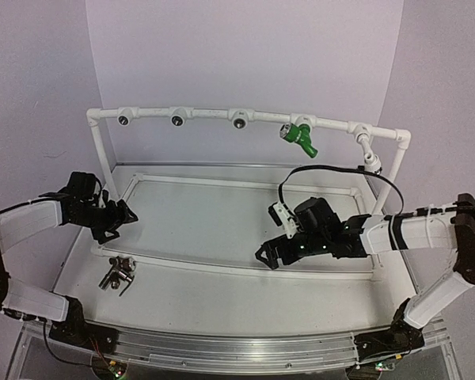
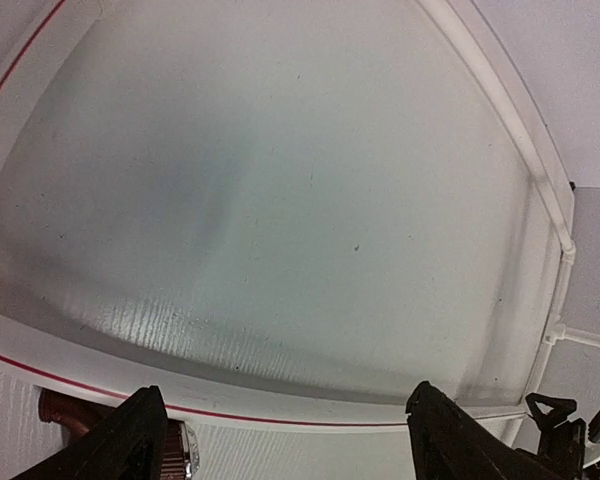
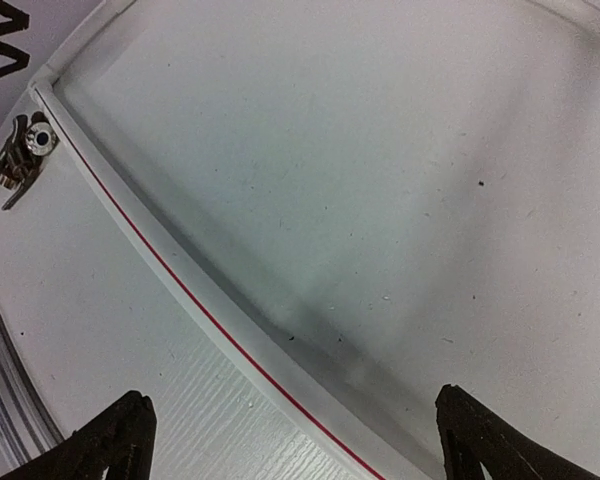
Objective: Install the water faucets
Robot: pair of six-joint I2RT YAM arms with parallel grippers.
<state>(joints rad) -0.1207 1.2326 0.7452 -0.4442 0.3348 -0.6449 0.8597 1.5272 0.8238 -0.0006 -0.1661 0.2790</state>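
Observation:
A green faucet (image 1: 298, 136) is seated in a socket of the white pipe frame (image 1: 214, 115) at the back. The two other faucets (image 1: 119, 273), dark and reddish-brown with silvery mouths, lie together on the table at the near left. They also show in the right wrist view (image 3: 20, 150). My left gripper (image 1: 123, 215) is open and empty, above and behind them. In the left wrist view (image 2: 290, 445) the reddish-brown faucet (image 2: 62, 412) sits just beside the left finger. My right gripper (image 1: 269, 255) is open and empty over the tray's front rim (image 3: 295, 440).
A shallow white tray (image 1: 245, 271) with a raised, red-lined rim fills the middle of the table. Three frame sockets (image 1: 177, 119) on the left face forward with nothing in them. A white fitting (image 1: 370, 158) hangs at the frame's right end.

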